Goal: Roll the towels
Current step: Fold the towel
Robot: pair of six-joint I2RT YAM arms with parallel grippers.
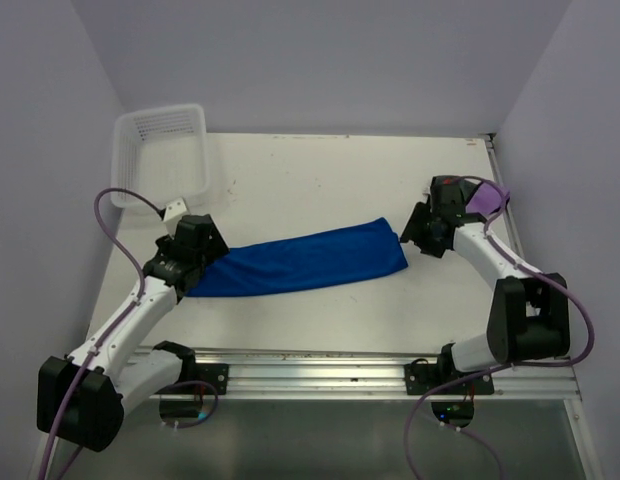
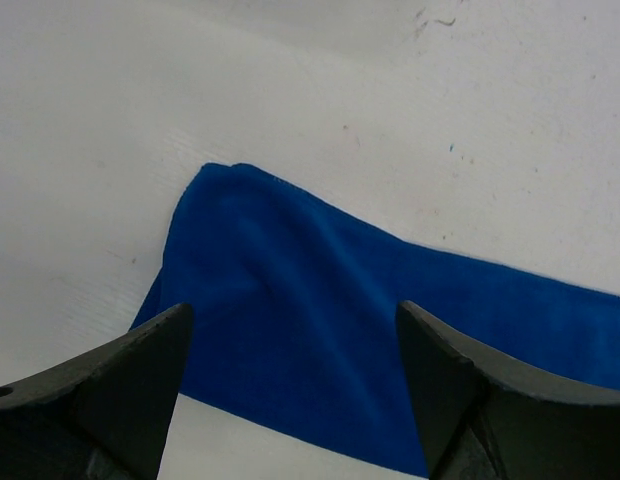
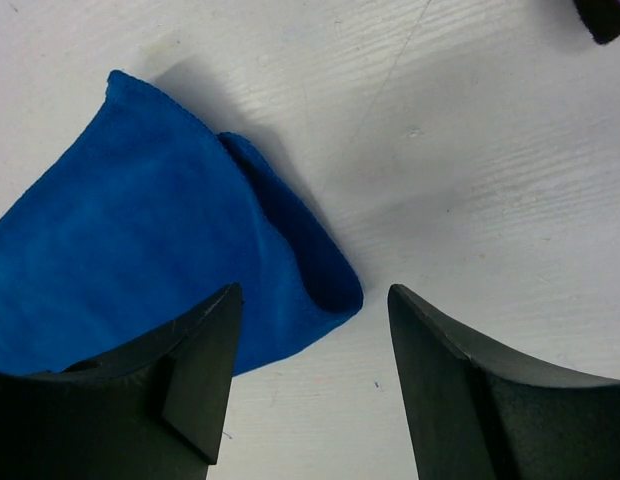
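Your blue towel (image 1: 310,262) lies flat on the white table (image 1: 320,170), drawn out into one long band that runs from the left arm to the right arm, with its right end a little farther from the bases than its left. It is not rolled at any point.

Your left gripper (image 2: 293,308) sits over the left end of the band. Its jaws stand wide apart and nothing is clamped. In the left wrist view the cloth lies on the table beneath the gap, and its rounded corner points away past the fingertips.

Your right gripper (image 3: 315,290) is at the other end, only partly open and empty. In the right wrist view the towel's end lies under the left finger and reaches partway into the gap. A folded edge there curls over on itself, and bare table shows under the right finger.

A white mesh basket (image 1: 160,112) stands at the far left corner, well apart from the towel. A purple cloth (image 1: 487,198) peeks out beside the right wrist, mostly hidden by the arm.
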